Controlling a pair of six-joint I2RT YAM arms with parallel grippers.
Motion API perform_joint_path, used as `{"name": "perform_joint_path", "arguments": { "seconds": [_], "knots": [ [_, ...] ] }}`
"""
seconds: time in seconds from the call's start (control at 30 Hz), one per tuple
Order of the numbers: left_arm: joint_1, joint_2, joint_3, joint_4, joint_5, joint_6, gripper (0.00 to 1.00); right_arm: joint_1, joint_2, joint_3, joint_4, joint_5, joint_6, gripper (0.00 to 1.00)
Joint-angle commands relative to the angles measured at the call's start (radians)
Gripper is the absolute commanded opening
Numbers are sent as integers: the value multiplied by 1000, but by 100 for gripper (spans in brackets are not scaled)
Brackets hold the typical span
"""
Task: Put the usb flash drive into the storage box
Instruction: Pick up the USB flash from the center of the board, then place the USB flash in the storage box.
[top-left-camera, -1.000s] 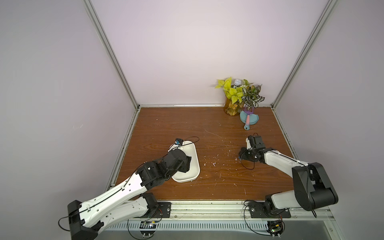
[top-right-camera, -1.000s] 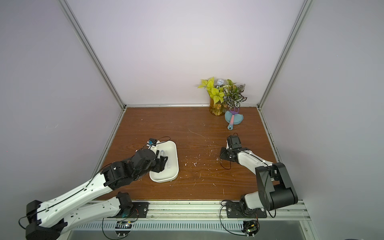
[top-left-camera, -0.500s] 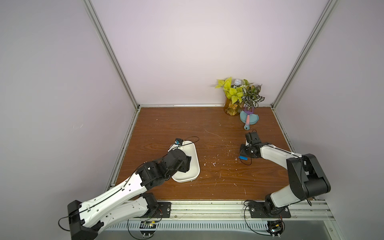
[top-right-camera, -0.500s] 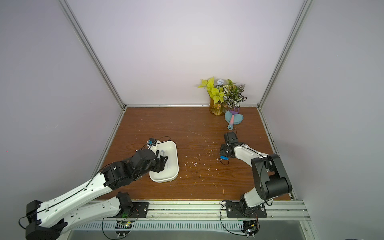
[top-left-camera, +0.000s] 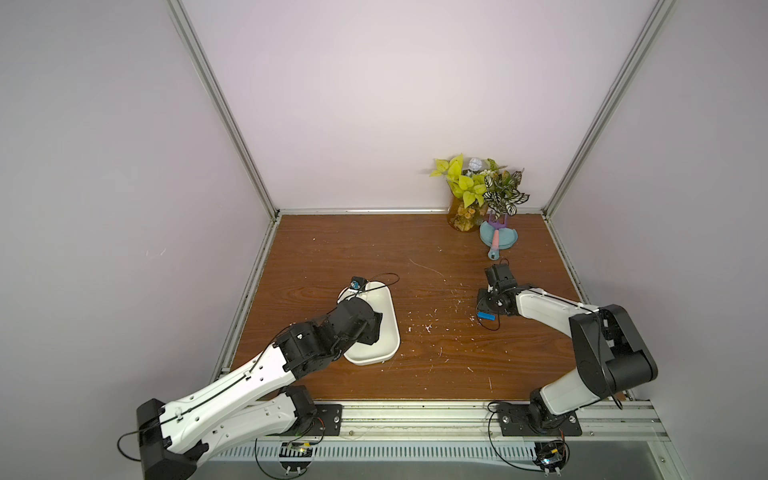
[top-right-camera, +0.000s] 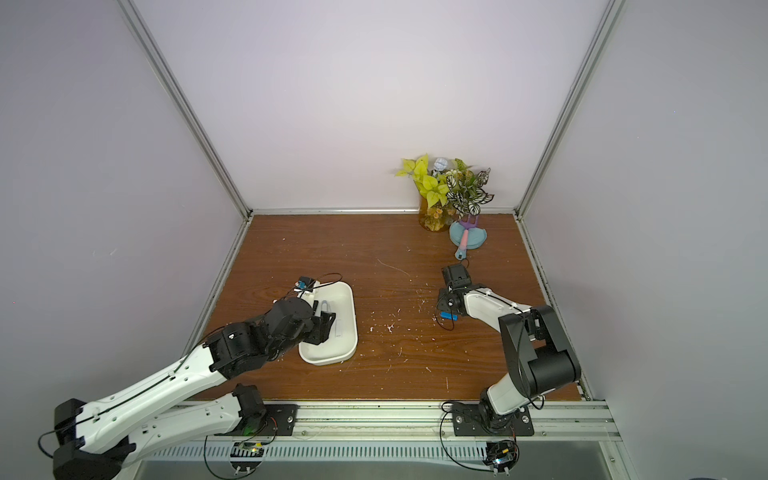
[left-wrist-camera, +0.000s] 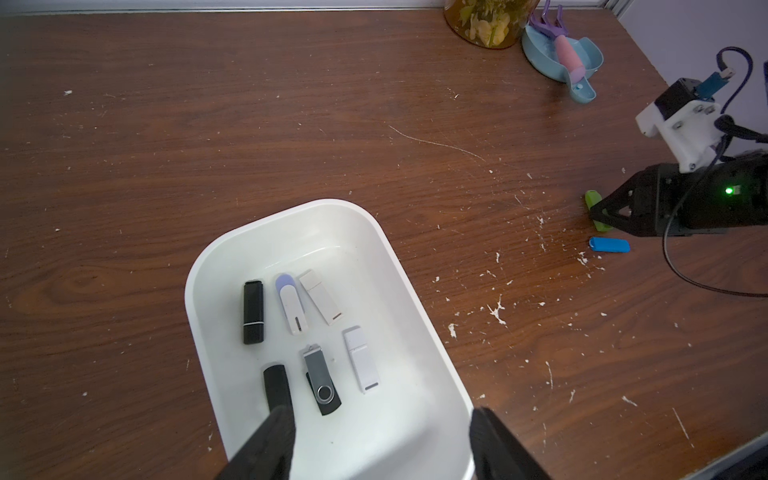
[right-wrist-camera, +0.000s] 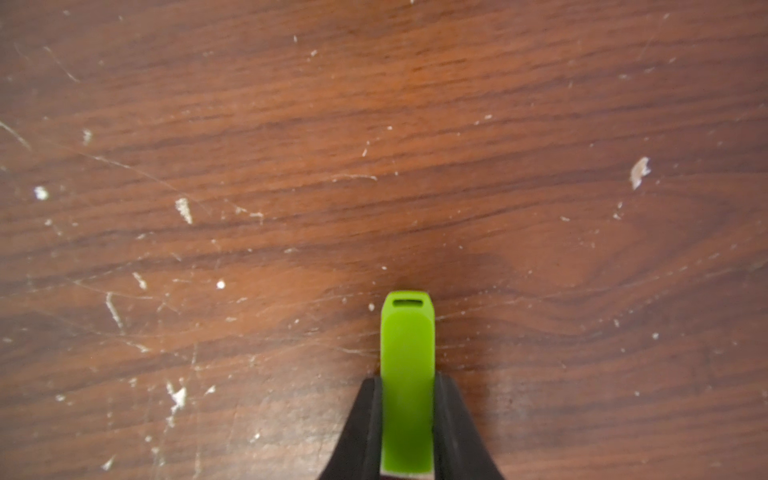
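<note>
Grip on the green usb flash drive (right-wrist-camera: 407, 353): the right gripper (right-wrist-camera: 408, 384) clamps its two black fingers (right-wrist-camera: 363, 419) on the stick's long sides, with the slotted end jutting forward past the fingertips. It is a hold across the narrow width, which suits so slim a body. The stick sits low over the wood; whether it has left the surface cannot be told.

Just beside those fingers, toward the front rail, a blue stick (left-wrist-camera: 609, 244) lies flat on the table (top-left-camera: 415, 257). It is apart from the jaws but close enough that a low sweep could knock it.

Between the closed fingers and the storage box (left-wrist-camera: 199, 266) stretches open, scuffed board flecked with white crumbs. Nothing stands in the way, so a lift and a straight carry across looks the natural next move. The box has only a low rim, little to clear.

Over its near part hovers the left gripper (left-wrist-camera: 380, 415), fingers wide apart and holding nothing, probably waiting clear of the work. A drop at the box's far end would keep the two arms apart. Ahead of the left fingertips six sticks (left-wrist-camera: 320, 297) lie in two loose rows, leaving bare floor along the far wall.

Farthest off, well behind the right fingers, a plant pot (top-left-camera: 463, 216) and a blue dish (top-left-camera: 498, 239) crowd the back corner.
</note>
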Motion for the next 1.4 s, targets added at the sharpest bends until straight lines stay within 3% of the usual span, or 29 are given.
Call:
{"name": "perform_joint_path", "arguments": {
  "seconds": [0.0,0.13,0.33,0.53,0.7,0.9,1.37],
  "knots": [
    [9,-21,-12,-26,-28,-5,66,25,-35,55,-28,0,-2,12],
    [9,-57,-13,-26,-44,-8,66,120,-127,96,-52,-29,29,12],
    [9,-122,-16,-31,-78,-20,67,364,-200,188,-12,-93,174,11],
    [9,-197,-19,-44,-132,-44,67,625,-49,348,14,-9,268,11],
    [8,-251,-27,-43,-157,-56,67,771,146,532,-53,76,282,12],
    [10,-249,-28,-44,-157,-56,67,826,316,657,-94,112,297,12],
    [10,-248,-29,-46,-159,-59,67,810,578,928,-304,274,271,12]
  ]
}}
